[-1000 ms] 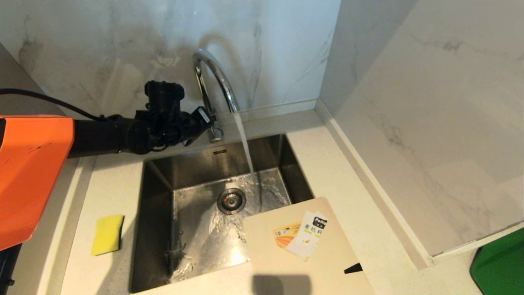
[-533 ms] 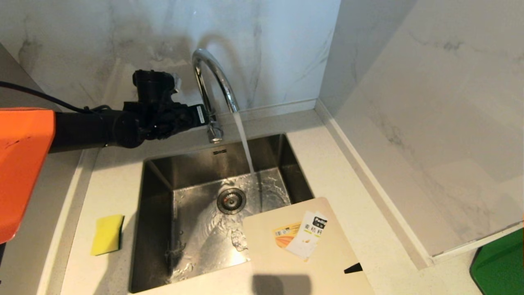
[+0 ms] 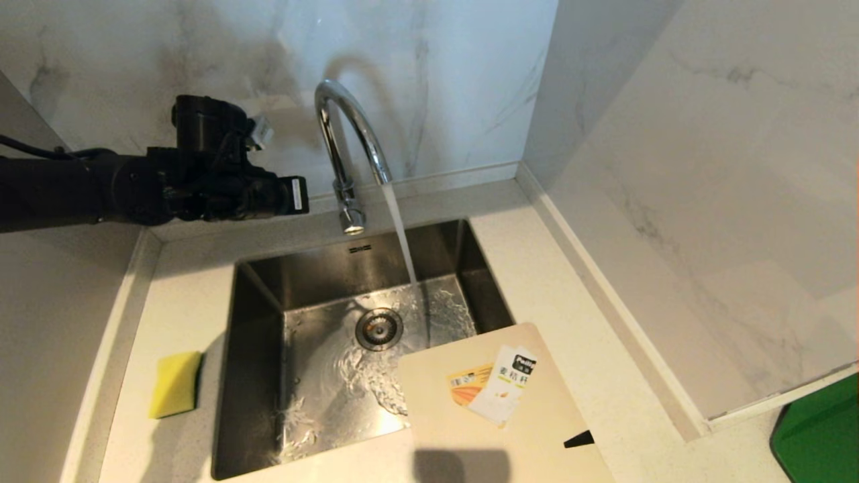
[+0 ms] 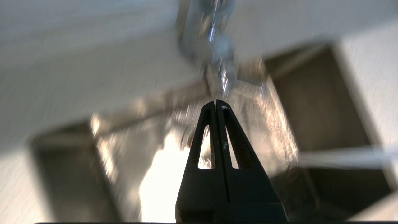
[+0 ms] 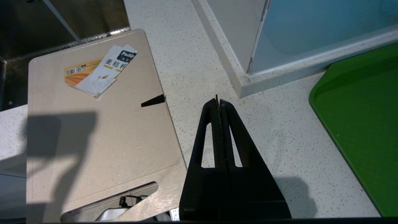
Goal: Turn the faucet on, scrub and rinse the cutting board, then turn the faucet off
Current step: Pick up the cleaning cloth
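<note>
The left gripper [image 4: 215,104] had its fingers pressed together, holding nothing, and its arm reached level from the left, just beside the one faucet [image 3: 349,144], not touching it. Water ran into the sink [image 3: 258,315]. The right gripper [image 5: 217,102], fingers also together, hung over the worktop [image 5: 270,130] beside the one cutting board [image 3: 496,429], which lay partly over the sink's corner. One yellow sponge [image 3: 176,384] lay left of the sink.

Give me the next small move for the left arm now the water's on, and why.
Probably swing the left gripper, shut and empty beside the faucet, down to the yellow sponge left of the sink. Water already runs into the basin, and the cutting board sits dry, unscrubbed.
</note>
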`<state>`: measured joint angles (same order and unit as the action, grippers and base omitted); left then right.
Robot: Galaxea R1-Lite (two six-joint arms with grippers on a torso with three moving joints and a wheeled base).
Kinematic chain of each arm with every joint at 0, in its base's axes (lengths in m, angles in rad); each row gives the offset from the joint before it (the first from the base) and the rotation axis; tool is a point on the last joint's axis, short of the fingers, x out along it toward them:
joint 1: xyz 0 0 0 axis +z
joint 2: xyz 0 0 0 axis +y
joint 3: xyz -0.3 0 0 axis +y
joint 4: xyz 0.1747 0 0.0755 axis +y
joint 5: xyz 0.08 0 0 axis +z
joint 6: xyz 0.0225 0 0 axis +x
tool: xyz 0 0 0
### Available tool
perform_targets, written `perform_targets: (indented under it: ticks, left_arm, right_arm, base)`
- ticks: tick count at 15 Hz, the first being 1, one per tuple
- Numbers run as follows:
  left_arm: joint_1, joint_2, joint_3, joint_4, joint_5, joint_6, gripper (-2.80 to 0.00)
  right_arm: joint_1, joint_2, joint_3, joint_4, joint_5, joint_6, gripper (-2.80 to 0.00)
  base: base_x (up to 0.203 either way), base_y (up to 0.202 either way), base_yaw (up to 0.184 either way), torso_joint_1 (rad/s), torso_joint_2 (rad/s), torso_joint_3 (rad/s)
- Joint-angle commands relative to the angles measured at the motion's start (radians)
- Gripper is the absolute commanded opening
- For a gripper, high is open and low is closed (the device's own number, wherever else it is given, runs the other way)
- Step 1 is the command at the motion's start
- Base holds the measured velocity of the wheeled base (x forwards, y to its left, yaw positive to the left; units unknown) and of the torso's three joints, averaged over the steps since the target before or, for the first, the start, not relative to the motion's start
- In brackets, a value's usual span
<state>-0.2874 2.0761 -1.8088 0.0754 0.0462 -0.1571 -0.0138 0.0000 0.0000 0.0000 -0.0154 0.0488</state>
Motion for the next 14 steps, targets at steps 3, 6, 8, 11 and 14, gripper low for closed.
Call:
perform_targets:
  ticks: [3, 6, 8, 11, 14]
  left_arm:
    - [0.060, -0.150, 0.013, 0.361, -0.002, 0.074, -2.80]
    - [0.086, -0.185, 0.139, 0.403, -0.001, 0.086, -2.80]
    - [0.114, -0.230, 0.243, 0.415, -0.003, 0.096, -2.80]
    - [0.168, -0.292, 0.384, 0.448, -0.012, 0.126, -2.80]
    - [0.213, -0.309, 0.452, 0.451, -0.022, 0.133, -2.80]
  right_arm:
    - [0.001, -0.001, 0.002, 0.000, 0.000, 0.000, -2.80]
    - [0.000, 0.000, 0.002, 0.000, 0.000, 0.000, -2.80]
    - [0.000, 0.000, 0.002, 0.000, 0.000, 0.000, -2.80]
    - [0.000, 0.000, 0.002, 0.000, 0.000, 0.000, -2.80]
    - [0.000, 0.000, 0.002, 0.000, 0.000, 0.000, -2.80]
  base:
    - [0.000, 0.000, 0.000, 0.000, 0.00, 0.000]
    - [0.000, 0.000, 0.000, 0.000, 0.00, 0.000]
    - [0.000, 0.000, 0.000, 0.000, 0.00, 0.000]
    - [0.000, 0.000, 0.000, 0.000, 0.00, 0.000]
    - [0.000, 0.000, 0.000, 0.000, 0.00, 0.000]
